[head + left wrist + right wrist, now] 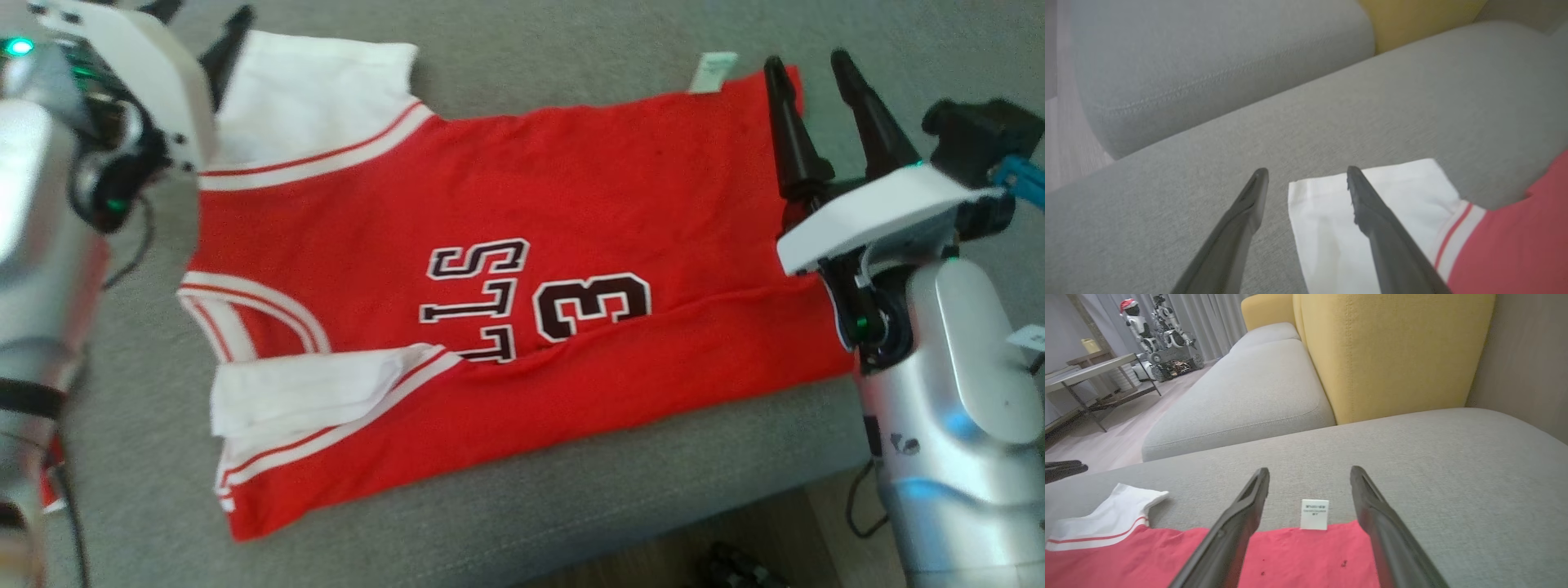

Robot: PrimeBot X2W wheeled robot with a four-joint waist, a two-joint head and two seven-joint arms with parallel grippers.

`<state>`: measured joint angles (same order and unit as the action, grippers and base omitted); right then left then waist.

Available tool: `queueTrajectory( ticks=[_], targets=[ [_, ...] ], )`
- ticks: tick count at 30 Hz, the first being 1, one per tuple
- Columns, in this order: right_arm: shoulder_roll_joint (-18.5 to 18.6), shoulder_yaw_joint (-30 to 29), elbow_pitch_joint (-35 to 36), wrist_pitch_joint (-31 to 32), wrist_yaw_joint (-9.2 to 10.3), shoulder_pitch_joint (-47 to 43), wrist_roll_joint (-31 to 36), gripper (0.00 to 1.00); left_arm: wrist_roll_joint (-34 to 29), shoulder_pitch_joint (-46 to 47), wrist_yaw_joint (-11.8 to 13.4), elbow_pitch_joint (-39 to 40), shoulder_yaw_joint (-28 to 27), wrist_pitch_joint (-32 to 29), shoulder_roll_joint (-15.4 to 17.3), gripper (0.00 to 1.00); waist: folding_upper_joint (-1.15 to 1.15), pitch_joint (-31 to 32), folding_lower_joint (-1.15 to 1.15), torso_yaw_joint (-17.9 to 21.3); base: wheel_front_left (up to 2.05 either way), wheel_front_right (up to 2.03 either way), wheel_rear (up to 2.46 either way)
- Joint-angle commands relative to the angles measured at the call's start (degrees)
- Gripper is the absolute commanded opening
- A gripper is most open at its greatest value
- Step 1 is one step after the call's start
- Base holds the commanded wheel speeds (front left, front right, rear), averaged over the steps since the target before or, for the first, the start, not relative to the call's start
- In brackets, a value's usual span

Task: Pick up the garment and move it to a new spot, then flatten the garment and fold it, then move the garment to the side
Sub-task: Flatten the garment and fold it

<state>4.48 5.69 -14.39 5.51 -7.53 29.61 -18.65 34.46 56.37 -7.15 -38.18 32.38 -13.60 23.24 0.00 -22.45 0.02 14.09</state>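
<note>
Two grippers stood wide open, and neither held anything. The garment (490, 204), a red jersey with white sleeves and trim, lay with its near side folded over on the grey sofa cushion (571, 498), reaching close to its front edge. Our left gripper (1306, 170) hung over the far white sleeve (1327, 237), one finger above the sleeve's edge and the other above bare cushion. We could not tell whether either tip touched. Our right gripper (1309, 470) hung at the hem end, one finger above the red cloth and the other above bare cushion, near the small white label (1314, 514).
</note>
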Motion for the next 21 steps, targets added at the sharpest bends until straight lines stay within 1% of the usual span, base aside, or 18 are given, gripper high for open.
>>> queueTrajectory(
  ticks=[1,3,5,11,17,21],
  targets=[
    [-0.1,1.3,1.3,-0.9,0.04,1.7,0.2,1.00,0.4,3.3,-0.3,-0.5,-0.2,-1.9,3.6,1.00,0.00,-2.3,-0.02,2.4,0.00,0.00,0.00],
    [-0.2,1.7,0.7,-1.3,0.04,2.6,0.1,1.00,-0.1,5.0,-0.3,-2.9,1.7,-3.8,5.0,1.00,0.00,-2.8,-0.02,3.1,0.00,0.00,0.00],
    [-0.3,1.9,0.1,-1.8,0.04,3.2,0.1,1.00,0.0,6.2,-0.3,-5.3,2.6,-5.1,5.5,1.00,0.00,-3.2,-0.02,3.6,0.00,0.00,0.00],
    [-0.5,2.3,-1.2,-2.7,0.04,4.1,0.0,1.00,0.5,8.6,-0.3,-9.6,4.6,-4.3,5.6,1.00,0.00,-4.0,-0.02,4.7,0.00,0.00,0.00],
    [-0.6,1.8,-2.6,-2.9,0.04,4.8,0.0,1.00,1.9,9.3,-0.3,-11.0,8.2,-3.5,5.5,1.00,0.00,-4.3,-0.02,5.3,0.00,0.00,0.00],
    [-0.4,0.9,-3.2,-2.8,0.04,5.4,0.4,1.00,4.4,9.3,-0.3,-10.3,11.1,-3.5,5.0,1.00,0.00,-4.6,-0.02,5.1,0.00,0.00,0.00]
  ],
)
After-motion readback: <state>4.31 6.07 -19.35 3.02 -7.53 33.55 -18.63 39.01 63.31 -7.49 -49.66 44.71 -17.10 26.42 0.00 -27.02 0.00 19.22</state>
